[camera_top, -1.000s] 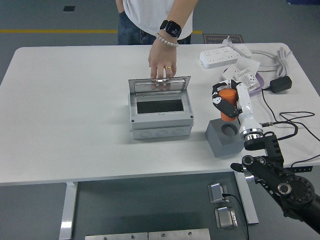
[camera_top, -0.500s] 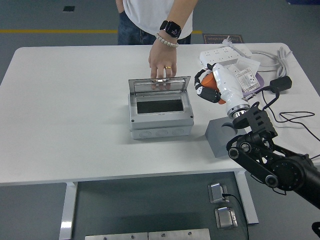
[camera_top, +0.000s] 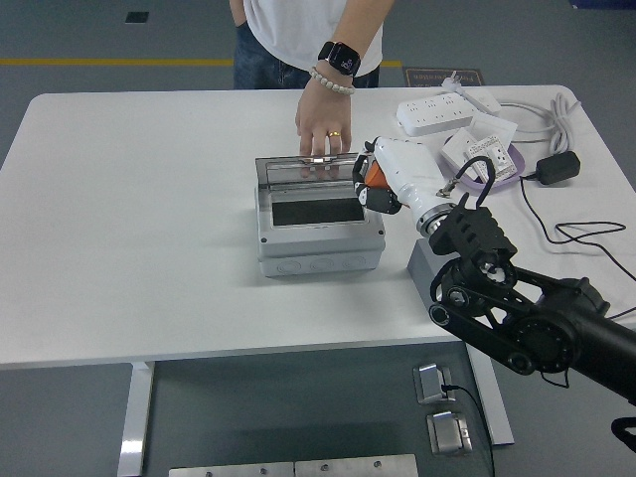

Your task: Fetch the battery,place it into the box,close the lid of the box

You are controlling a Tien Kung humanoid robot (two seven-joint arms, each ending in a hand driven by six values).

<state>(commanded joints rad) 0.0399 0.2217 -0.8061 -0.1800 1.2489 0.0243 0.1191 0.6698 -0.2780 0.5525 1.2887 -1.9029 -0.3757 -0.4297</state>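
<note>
The right robot hand (camera_top: 370, 184) is gripping the orange battery (camera_top: 375, 173) at centre frame, hovering at the right rim of the open box (camera_top: 319, 238). A person's hand (camera_top: 321, 121) is pressing on the raised lid (camera_top: 310, 170) at upper centre.

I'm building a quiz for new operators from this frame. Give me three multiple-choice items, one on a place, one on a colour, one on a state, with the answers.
1. Where is the right hand?
A. at the box's right edge
B. over the power strip
C. at the table's near left corner

2. What colour is the battery?
A. blue
B. orange
C. green

3. How is the lid of the box?
A. shut flat
B. raised open at the back
C. lying off on the table

Answers:
1 A, the hand sits by the box's right wall.
2 B, orange shows between the fingers.
3 B, the lid stands up with a person's hand on it.
</note>
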